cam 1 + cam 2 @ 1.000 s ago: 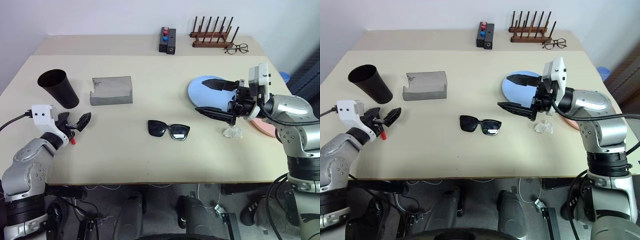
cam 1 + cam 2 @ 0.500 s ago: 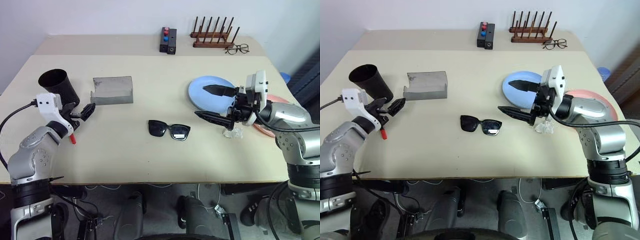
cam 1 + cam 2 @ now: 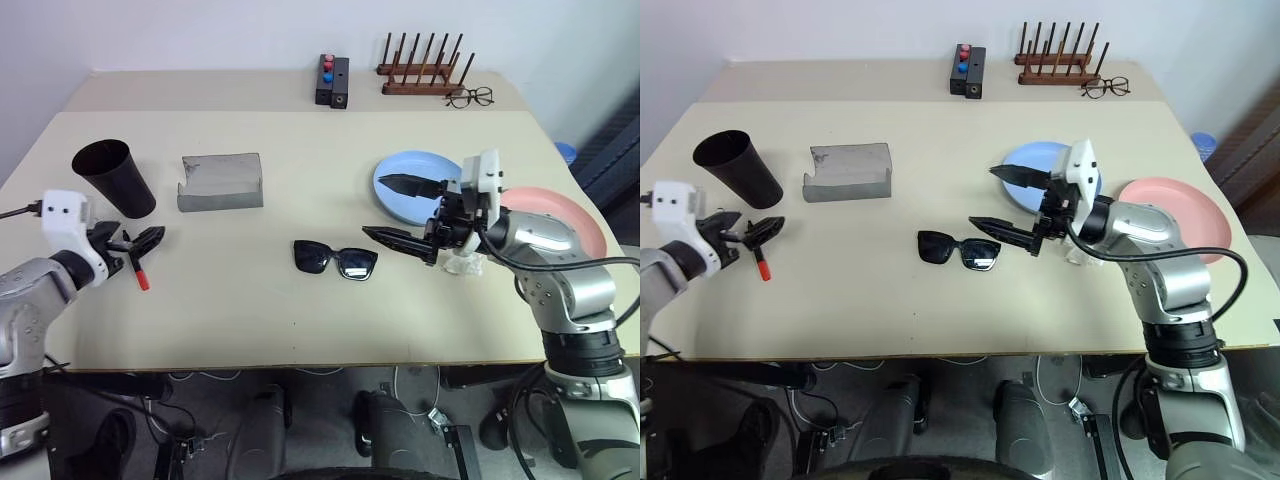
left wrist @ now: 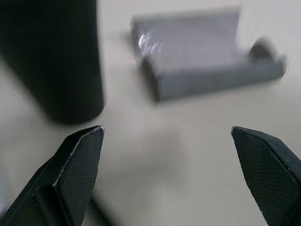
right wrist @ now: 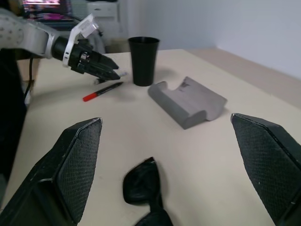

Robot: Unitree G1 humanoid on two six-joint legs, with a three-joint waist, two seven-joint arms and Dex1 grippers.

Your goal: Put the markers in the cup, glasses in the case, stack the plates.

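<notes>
The black cup (image 3: 113,178) stands at the table's left, with the grey case (image 3: 221,182) to its right. A red marker (image 3: 140,275) lies on the table just in front of my left gripper (image 3: 138,243). That gripper is open and holds nothing; in its wrist view the cup (image 4: 51,61) and the case (image 4: 207,61) lie ahead. The black glasses (image 3: 336,260) lie mid-table. My right gripper (image 3: 388,212) hovers open just right of them, pointing left. Behind it sits the blue plate (image 3: 415,190), and the pink plate (image 3: 565,215) is farther right.
A crumpled clear wrapper (image 3: 462,265) lies under my right wrist. At the far edge stand a wooden peg rack (image 3: 420,75), wire-rimmed spectacles (image 3: 472,97) and a black box with coloured buttons (image 3: 333,80).
My left gripper rose toward the cup, then drew back left toward the table's edge. The right gripper has moved left, closer to the glasses. The marker has stayed on the table.
</notes>
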